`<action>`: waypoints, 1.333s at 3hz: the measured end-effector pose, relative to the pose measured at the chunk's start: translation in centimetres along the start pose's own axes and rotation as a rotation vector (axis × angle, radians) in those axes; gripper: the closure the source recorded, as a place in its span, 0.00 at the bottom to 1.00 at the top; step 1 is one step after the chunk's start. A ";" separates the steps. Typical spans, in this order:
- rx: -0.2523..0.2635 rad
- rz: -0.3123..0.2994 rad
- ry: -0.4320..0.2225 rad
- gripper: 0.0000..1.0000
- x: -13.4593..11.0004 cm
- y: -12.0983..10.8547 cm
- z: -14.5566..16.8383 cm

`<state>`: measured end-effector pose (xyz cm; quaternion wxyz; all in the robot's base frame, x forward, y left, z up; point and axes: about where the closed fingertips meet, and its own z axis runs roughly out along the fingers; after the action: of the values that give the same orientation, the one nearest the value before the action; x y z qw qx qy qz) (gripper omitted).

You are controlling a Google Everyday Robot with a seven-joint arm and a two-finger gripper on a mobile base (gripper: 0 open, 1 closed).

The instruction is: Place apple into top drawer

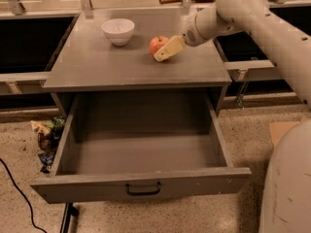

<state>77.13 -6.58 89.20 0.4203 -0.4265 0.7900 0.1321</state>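
My end effector [164, 53] sits low over the grey surface [121, 69], right up against the near right side of the apple [156, 42]. I cannot tell whether it is apart or together. The apple rests on the surface, toward the front, and a white bowl [118, 30] stands apart from it on the left of my view. Below, the top drawer [146, 154] stands pulled out, its dark handle [143, 189] on the front panel.

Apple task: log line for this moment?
tool beside apple | apple on cabinet top | top drawer open
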 end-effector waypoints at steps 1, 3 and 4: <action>0.004 0.039 -0.038 0.00 -0.4 0.0 2.2; -0.013 0.081 -0.075 0.19 -0.8 0.1 5.9; -0.012 0.091 -0.088 0.43 -0.6 0.0 6.5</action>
<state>80.86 -2.53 85.73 0.4455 -0.3865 0.7885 0.1741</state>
